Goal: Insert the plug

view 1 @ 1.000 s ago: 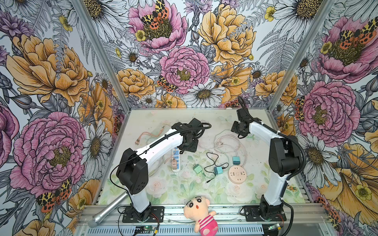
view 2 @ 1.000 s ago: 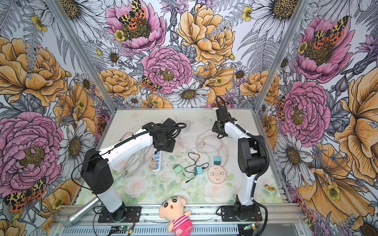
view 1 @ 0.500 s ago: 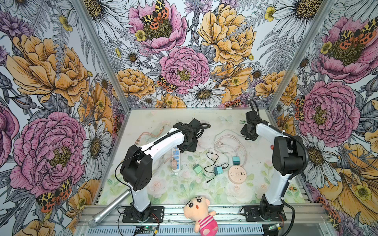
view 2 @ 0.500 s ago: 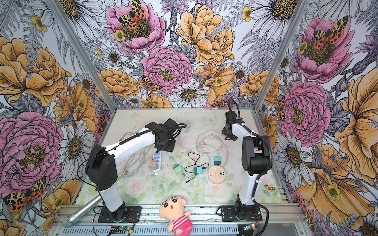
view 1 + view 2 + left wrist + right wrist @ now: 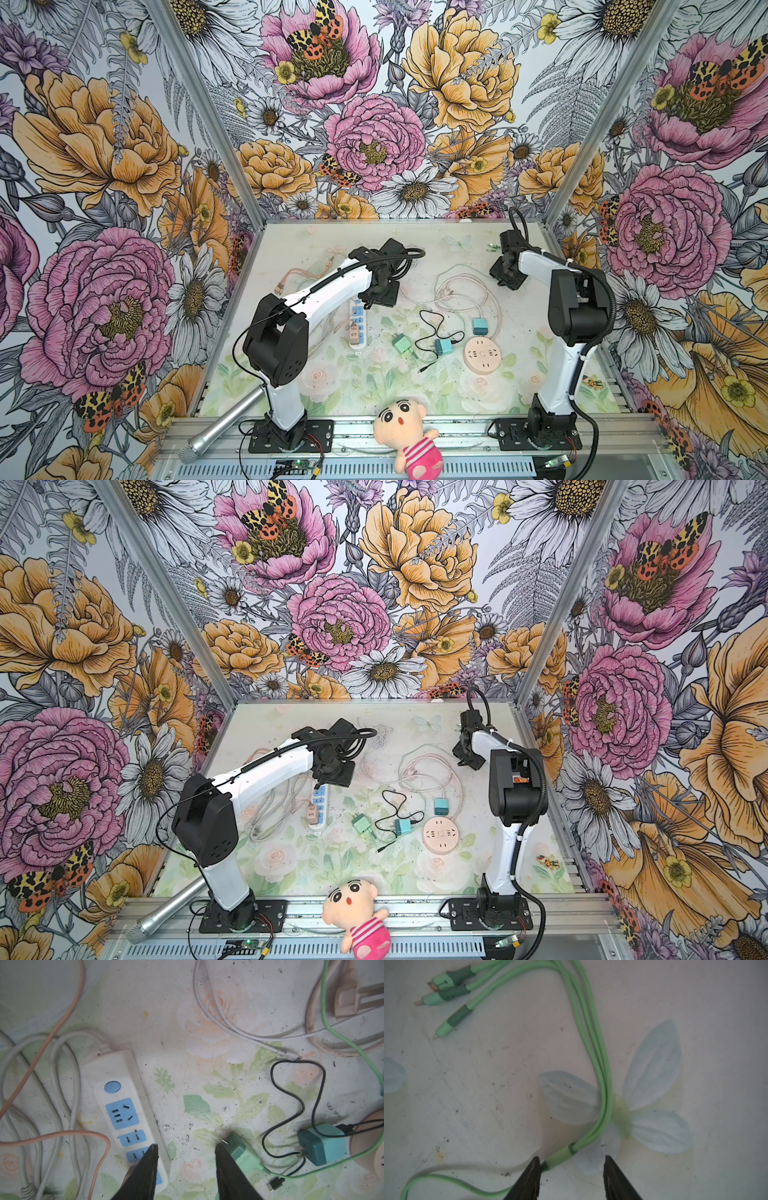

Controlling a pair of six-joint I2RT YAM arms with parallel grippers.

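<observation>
Poised with left claw (image 5: 186, 1146) parted, empty, near mint plug (image 5: 239, 1151); right claw (image 5: 570, 1159) likewise over green cable (image 5: 604, 1084). Best gripped by flat sides, prongs clear.

A plush doll (image 5: 401, 419) with a pink striped body lies at the bottom centre in both top views, over the metal rail. A silver microphone (image 5: 222, 422) lies slanted at the lower left, with its head past the desk (image 5: 457, 386) edge. In the right wrist view, a green cable (image 5: 598, 1049) with three connector ends curves over a pale blue butterfly print (image 5: 652, 1068). Flowered walls (image 5: 104, 166) stand around the desk.
</observation>
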